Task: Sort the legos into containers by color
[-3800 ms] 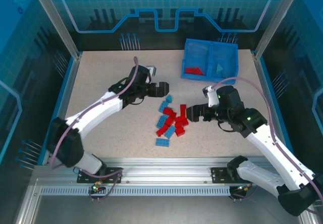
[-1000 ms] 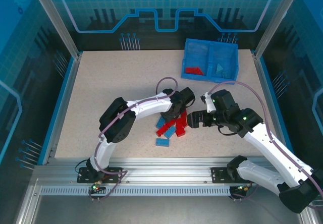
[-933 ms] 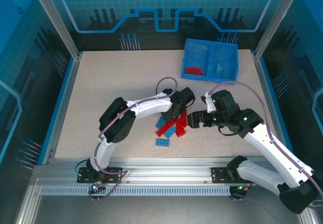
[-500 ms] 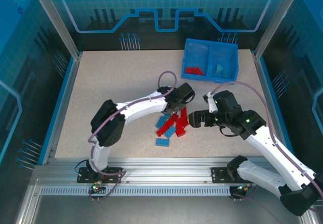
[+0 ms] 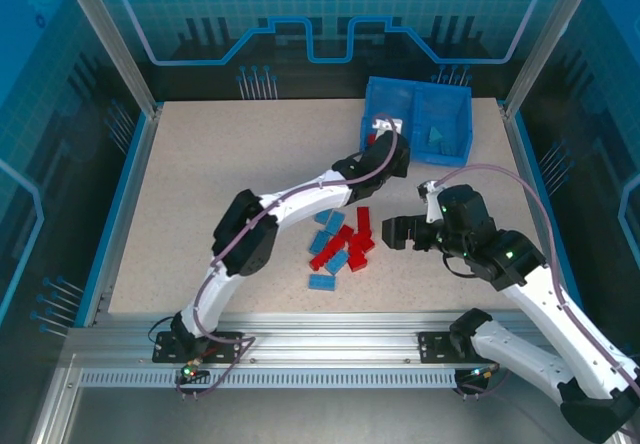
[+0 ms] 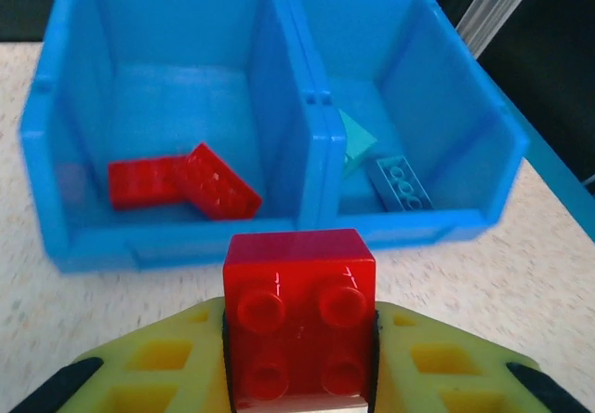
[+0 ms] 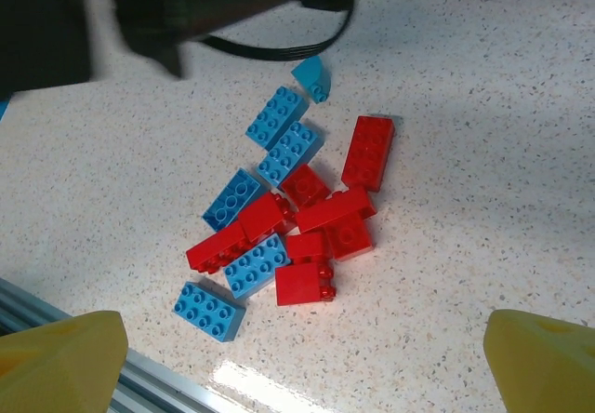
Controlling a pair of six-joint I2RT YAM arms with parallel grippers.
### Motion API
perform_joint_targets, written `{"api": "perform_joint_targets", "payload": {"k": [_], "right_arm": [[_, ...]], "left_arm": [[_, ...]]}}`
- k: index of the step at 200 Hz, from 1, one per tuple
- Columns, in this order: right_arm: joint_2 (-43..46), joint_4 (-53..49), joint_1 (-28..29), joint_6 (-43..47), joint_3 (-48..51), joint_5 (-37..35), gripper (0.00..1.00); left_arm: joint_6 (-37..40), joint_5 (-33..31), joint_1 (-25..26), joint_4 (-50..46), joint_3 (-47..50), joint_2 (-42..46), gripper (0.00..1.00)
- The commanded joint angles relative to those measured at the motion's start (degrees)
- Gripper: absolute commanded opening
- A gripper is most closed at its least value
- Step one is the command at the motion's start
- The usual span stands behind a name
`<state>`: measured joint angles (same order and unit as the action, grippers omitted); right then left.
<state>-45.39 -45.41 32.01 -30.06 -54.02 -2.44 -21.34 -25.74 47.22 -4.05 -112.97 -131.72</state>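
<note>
**Bricks and bin, sort part done**

Blue bin [image 5: 417, 85] upright at far right of table, two compartments side by side, divider between. Left compartment [image 6: 177, 106]: two red bricks [image 6: 181, 182] flat on floor, meeting at an angle. Right compartment [image 6: 423, 125]: light blue plate [image 6: 398, 182] and teal wedge [image 6: 356, 141], touching. One red four-stud brick [image 6: 299, 292], studs up toward wrist camera, pinched in left gripper [image 6: 299, 339] just short of bin's near wall. Loose pile [image 7: 288, 218] mid-table, well apart from bin: about eight red and six blue, mostly touching; one blue brick [image 7: 207, 311] just off its near edge

Bright, even light; soft shadows beside the legos [image 7: 327, 210], glare on the table's [image 7: 446, 246] near edge, foreground blurred.
</note>
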Motion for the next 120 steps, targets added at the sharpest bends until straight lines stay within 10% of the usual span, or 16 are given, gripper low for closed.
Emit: {"api": "perform_joint_targets", "payload": {"k": [1,71,120], "right_arm": [[1.6,-2.0,0.8,-0.5,-0.6,-0.9,1.00],[3.1,-5.5,0.8,0.8,-1.2,-1.7,1.00],[1.5,-4.9,0.8,1.2,-2.2,0.6,1.00]], "left_arm": [[9.4,-1.4,-1.8,6.1,-9.4,-6.9,0.24],[12.6,-3.4,-6.1,0.9,-36.0,-26.5,0.36],[10.7,1.8,-6.4,-1.0,-33.1,-21.6,0.56]]}}
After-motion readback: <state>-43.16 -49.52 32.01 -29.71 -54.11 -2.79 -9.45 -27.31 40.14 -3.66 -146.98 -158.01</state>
